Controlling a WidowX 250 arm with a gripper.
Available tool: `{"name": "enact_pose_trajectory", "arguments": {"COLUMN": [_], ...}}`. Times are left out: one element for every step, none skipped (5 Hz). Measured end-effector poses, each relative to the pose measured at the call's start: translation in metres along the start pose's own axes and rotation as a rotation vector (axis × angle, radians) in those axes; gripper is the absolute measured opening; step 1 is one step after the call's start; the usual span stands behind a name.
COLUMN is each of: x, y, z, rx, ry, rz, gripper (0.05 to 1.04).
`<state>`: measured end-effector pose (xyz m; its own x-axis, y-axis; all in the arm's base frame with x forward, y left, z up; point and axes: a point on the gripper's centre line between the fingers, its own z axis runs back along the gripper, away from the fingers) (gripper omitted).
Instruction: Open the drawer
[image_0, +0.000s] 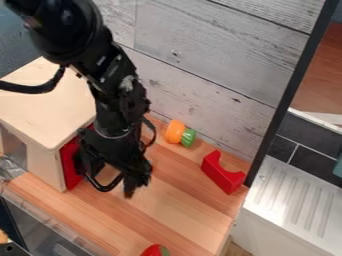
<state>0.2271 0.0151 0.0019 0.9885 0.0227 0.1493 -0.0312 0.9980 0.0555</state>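
Here, black gripper near flat red drawer, smooth wooden box; can't tell if open

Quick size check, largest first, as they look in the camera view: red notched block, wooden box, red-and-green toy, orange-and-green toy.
1. Wooden box
2. Red notched block
3. Orange-and-green toy

Unranked: red-and-green toy, cut off by the bottom edge.

1 orange-green toy, 1 red block, 1 red-green toy, 1 ridged drainboard
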Motion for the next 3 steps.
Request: {"name": "enact_pose_trajectory", "arguments": {"x": [0.012,0.023,0.03], "y": [-0.004,-0.015,-0.018], "z": [-0.008,-0.014,-0.025], "rx": [-0.023,-0.021,-0.003], "ry": [-0.009,-0.013,-0.004], "rz": [-0.004,-0.023,-0.021], "gripper": [0.999,0.999,0.999]}}
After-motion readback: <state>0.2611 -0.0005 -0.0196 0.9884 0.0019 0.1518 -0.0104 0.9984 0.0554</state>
